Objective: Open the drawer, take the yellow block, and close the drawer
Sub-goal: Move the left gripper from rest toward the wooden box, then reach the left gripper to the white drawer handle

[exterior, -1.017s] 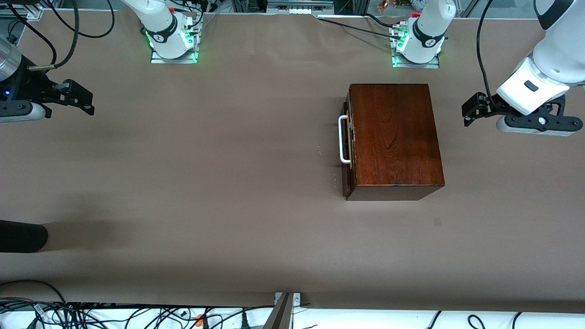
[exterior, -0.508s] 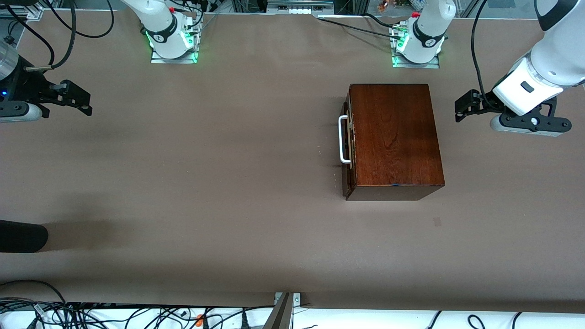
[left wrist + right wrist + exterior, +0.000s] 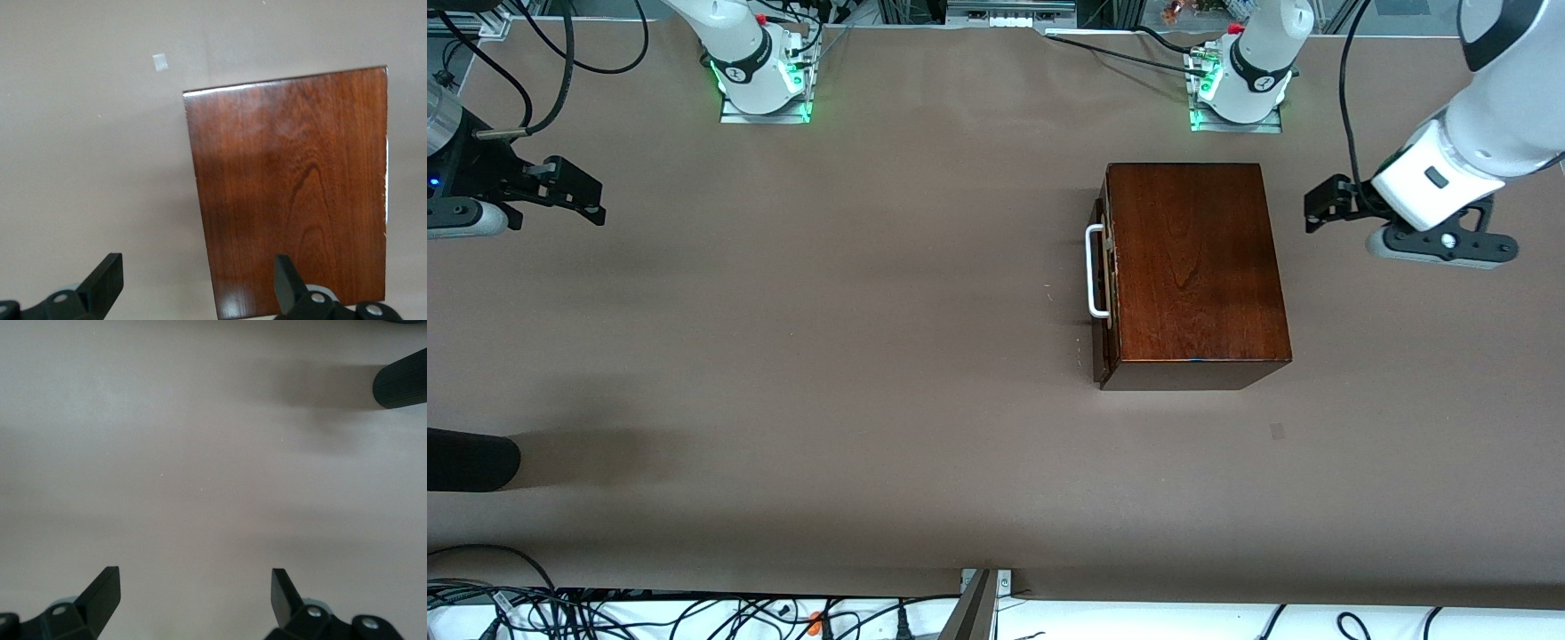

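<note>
Standing at the right arm's edge of the bench point(image 3: 871, 462), the right end effector point(image 3: 596, 197) hangs released over bare surface and waits, its fingers point(image 3: 103, 590) spread with nothing between them. Midway toward the left arm's end sits the wooden box point(image 3: 1196, 267); its drawer point(image 3: 1100, 293) is shut, the white handle point(image 3: 1092, 271) facing the right arm's end. The yellow block is not visible and is presumably inside. Over the bench just beside the box, toward the left arm's edge, hovers the left end effector point(image 3: 1316, 206), released, its fingers point(image 3: 107, 280) apart and empty. Risk, as judged: the handle faces away from the nearer arm, so a pull without bracing could drag the whole box across the bench instead of opening the drawer.
</note>
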`<state>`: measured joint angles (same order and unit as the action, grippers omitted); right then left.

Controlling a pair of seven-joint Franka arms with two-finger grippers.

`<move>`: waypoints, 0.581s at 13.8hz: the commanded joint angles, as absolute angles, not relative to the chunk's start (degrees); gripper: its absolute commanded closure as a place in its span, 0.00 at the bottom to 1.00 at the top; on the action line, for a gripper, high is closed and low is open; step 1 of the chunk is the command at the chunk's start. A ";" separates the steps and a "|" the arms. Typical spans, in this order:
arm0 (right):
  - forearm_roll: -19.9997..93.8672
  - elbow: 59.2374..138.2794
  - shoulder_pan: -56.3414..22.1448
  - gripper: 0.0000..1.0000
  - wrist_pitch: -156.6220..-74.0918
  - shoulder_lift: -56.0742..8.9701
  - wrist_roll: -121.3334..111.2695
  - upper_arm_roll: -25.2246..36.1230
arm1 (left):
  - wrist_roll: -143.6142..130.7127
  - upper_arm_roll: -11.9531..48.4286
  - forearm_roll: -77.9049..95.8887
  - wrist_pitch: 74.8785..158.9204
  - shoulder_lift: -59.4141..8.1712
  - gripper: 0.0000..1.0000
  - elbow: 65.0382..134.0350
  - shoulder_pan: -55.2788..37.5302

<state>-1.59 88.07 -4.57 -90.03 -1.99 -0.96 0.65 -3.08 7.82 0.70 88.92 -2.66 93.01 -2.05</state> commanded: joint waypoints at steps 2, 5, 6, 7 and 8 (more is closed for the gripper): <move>-0.97 87.45 -4.13 0.00 -89.91 -2.29 -0.97 0.44 | -4.91 12.38 1.32 87.71 -5.70 0.00 90.44 -3.07; -0.97 87.45 -4.13 0.00 -89.83 -2.29 -0.97 0.44 | -14.20 18.44 0.44 89.73 -11.32 0.00 86.23 -3.42; -0.97 87.45 -4.13 0.00 -89.91 -2.29 -0.97 0.44 | -17.20 19.24 0.53 90.52 -13.25 0.00 84.74 -4.65; -0.97 87.45 -4.13 0.00 -89.91 -2.29 -0.97 0.44 | -18.88 19.25 0.44 91.05 -15.19 0.00 83.42 -6.57; -0.97 87.36 -4.13 0.00 -89.91 -2.29 -0.97 0.44 | -20.11 19.16 0.35 91.92 -17.29 0.00 82.28 -8.77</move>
